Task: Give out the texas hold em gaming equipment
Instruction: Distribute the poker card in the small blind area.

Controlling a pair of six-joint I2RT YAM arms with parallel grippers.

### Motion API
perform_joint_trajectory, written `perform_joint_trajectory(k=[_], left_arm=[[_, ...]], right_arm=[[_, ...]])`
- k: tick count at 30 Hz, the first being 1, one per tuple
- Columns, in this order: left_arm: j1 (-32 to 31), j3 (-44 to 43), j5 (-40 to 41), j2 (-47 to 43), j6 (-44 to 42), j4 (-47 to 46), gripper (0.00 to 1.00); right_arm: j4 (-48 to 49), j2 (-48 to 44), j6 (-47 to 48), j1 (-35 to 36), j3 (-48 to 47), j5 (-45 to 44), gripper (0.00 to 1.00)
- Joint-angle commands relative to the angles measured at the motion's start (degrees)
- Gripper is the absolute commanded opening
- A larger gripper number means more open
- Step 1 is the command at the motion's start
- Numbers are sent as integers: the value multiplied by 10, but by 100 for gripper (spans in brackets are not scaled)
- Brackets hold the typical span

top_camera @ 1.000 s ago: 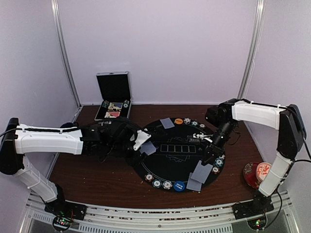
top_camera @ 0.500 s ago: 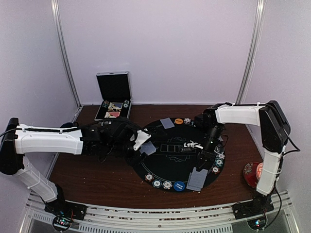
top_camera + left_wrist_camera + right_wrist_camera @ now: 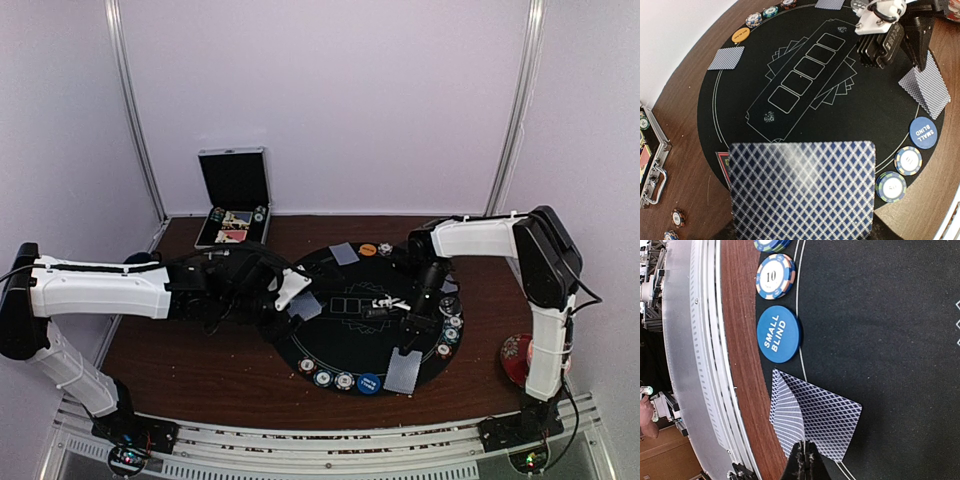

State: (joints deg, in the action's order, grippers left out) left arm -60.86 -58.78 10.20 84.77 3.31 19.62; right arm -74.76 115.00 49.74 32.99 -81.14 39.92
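Grasping a single diamond-backed card [image 3: 802, 190] in the left gripper [image 3: 296, 296], holding it back up over the left edge of the round black mat [image 3: 345, 345]. Hanging the right gripper [image 3: 805, 461], clenched tight on one card's bent-up edge, just over the other card lying at the mat's near right edge, one corner overhanging the brown table [image 3: 737, 340]. Showing, just beside that pair along the near edge, the blue SMALL BLIND disc [image 3: 778, 334], then a chip [image 3: 775, 276] marked 10.

The blue button disc [image 3: 778, 334] reads SMALL BLIND — the chip [image 3: 775, 276] beside it, 10.
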Motion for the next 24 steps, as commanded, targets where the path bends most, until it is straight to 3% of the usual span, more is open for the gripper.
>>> perform_joint_trajectory(k=[1, 11, 15, 20, 24], left_arm=[[-4, -3, -3, -15, -6, -15, 64], [-4, -3, -3, -15, -5, -15, 63], [-4, -3, -3, -14, -5, -15, 64], [-4, -4, -1, -15, -6, -15, 64], [-4, -4, -1, -17, -6, -16, 64]], right_arm=[[26, -5, -10, 1, -2, -26, 1], [56, -20, -41, 0, -3, -91, 27], [83, -45, -69, 1, -6, -143, 41], [142, -91, -133, 1, -28, -149, 62], [310, -167, -252, 3, 6, -148, 90]])
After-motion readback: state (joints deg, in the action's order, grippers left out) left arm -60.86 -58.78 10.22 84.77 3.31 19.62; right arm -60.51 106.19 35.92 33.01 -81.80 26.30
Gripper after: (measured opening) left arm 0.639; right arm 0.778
